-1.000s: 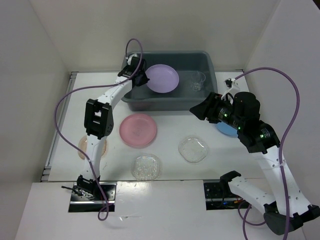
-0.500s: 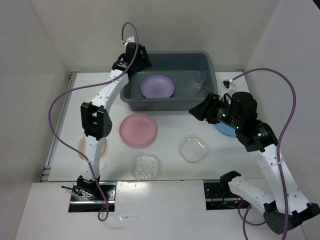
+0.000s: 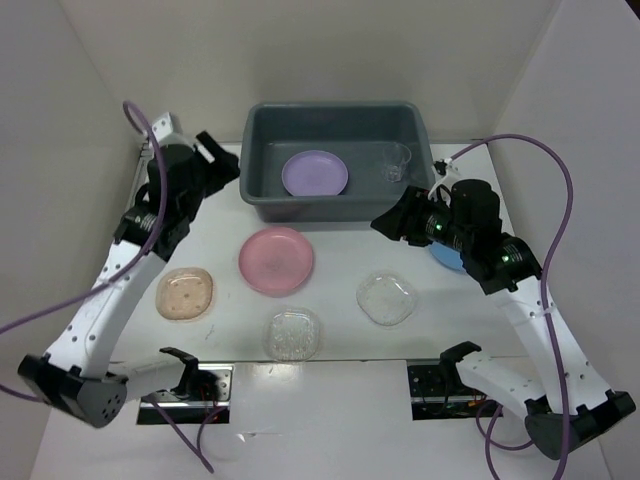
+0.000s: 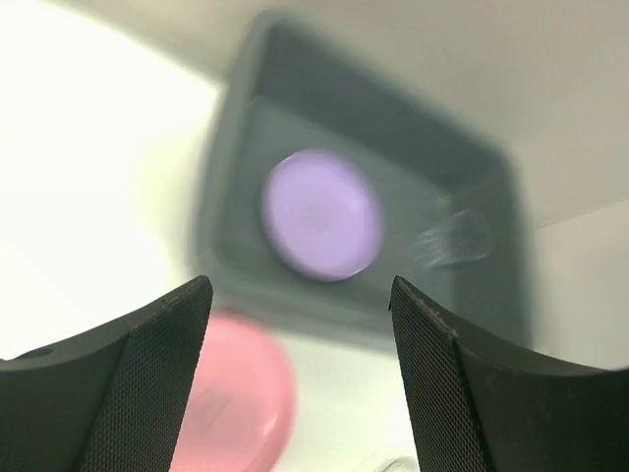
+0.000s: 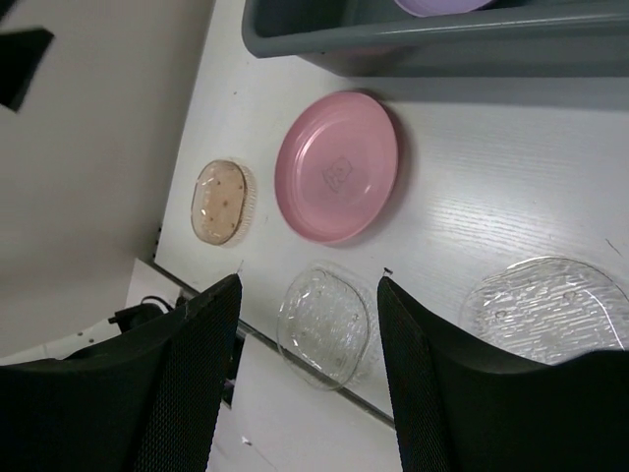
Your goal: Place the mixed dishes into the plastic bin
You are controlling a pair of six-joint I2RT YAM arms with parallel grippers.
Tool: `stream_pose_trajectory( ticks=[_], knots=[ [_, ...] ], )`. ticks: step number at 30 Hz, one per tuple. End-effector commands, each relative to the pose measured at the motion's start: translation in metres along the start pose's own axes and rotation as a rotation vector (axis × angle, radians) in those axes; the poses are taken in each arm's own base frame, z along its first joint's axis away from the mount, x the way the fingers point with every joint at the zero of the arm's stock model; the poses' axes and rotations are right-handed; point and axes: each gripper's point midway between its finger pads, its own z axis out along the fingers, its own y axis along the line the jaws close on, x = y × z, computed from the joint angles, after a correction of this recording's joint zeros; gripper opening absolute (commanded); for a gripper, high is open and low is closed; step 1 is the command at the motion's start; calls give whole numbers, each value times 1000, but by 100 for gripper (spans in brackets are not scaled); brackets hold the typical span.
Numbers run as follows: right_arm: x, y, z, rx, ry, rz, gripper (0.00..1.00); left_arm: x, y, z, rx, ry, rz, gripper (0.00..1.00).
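The grey-blue plastic bin stands at the back of the table with a lilac plate and a small clear cup lying inside it. On the table lie a pink plate, a peach dish, two clear textured dishes, and a blue plate mostly hidden under the right arm. My left gripper hangs open and empty left of the bin; its own view is blurred, showing the lilac plate. In front of the bin's right corner my right gripper is open and empty, above a clear dish.
White walls close in the table on three sides. Purple cables loop from both arms. The arm bases and black mounting plates sit at the near edge. A metal strip runs along the table's left side.
My left gripper let go of the lilac plate, which now lies flat in the bin, and the arm swung back left and away from the bin. The right arm shifted only slightly.
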Motion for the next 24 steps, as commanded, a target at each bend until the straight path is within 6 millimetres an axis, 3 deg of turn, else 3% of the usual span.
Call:
stream_pose_trajectory(
  ticks=[1, 2, 4, 5, 9, 10, 13, 17, 20, 23, 24],
  knots=[
    [-4, 9, 10, -57, -1, -35, 63, 54, 70, -10, -229, 98, 21, 81],
    [-2, 14, 10, -79, 5, -42, 63, 75, 94, -18, -297, 149, 44, 81],
    [2, 11, 14, -77, 27, -36, 63, 93, 110, -25, -344, 201, 58, 81],
    [3, 11, 14, -77, 27, -36, 63, 112, 123, -30, -373, 259, 79, 82],
    [2, 12, 11, -83, 20, -48, 63, 160, 130, -42, -339, 433, 49, 82],
    [4, 11, 11, -77, 27, -54, 63, 180, 140, -45, -363, 485, 42, 82],
    [4, 12, 6, -81, 22, -56, 63, 208, 154, -56, -391, 558, 1, 82],
    [4, 11, 3, -73, 17, -65, 63, 221, 161, -57, -387, 551, -37, 82],
    [9, 7, 4, -63, 31, -69, 63, 244, 169, -51, -407, 589, -63, 82],
    [9, 7, 4, -63, 31, -69, 63, 257, 168, -42, -387, 606, -95, 81],
    [9, 7, 4, -63, 31, -69, 63, 253, 162, -35, -359, 579, -105, 81]
  ],
)
